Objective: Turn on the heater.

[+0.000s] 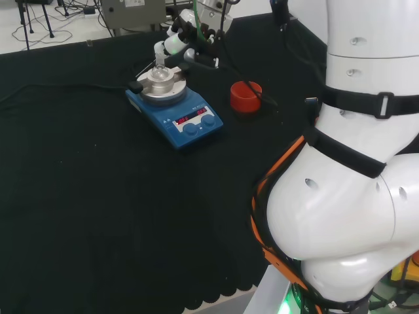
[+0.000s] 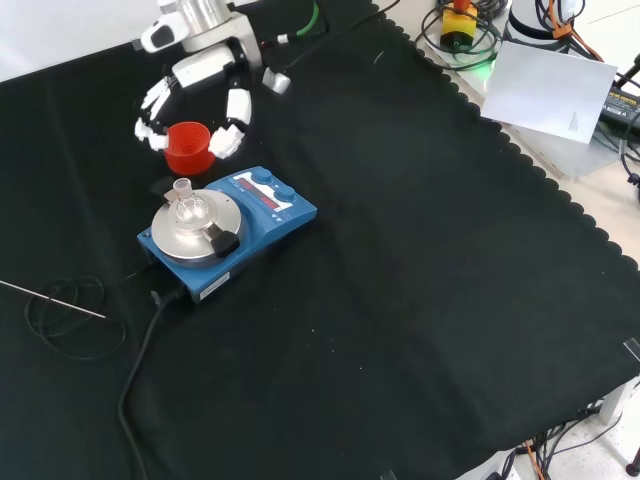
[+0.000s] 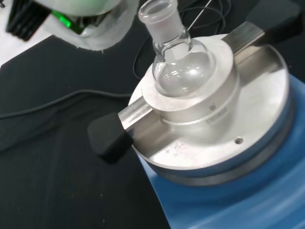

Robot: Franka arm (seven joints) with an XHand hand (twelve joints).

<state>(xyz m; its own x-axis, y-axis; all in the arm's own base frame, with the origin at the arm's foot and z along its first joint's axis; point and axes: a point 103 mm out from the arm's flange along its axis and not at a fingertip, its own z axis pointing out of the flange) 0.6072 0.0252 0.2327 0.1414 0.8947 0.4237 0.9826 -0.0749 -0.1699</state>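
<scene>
Robot hand (image 2: 200, 75) hovered at the upper left of the front view, fingers spread and slightly bent, holding nothing, above the flask on the heater. Immediately below it in that view sat the blue heater (image 2: 262, 208), left of centre, its red displays lit and two knobs (image 1: 199, 125) on its front panel. A clear round flask (image 3: 181, 67) rested in the metal block on its plate.
</scene>
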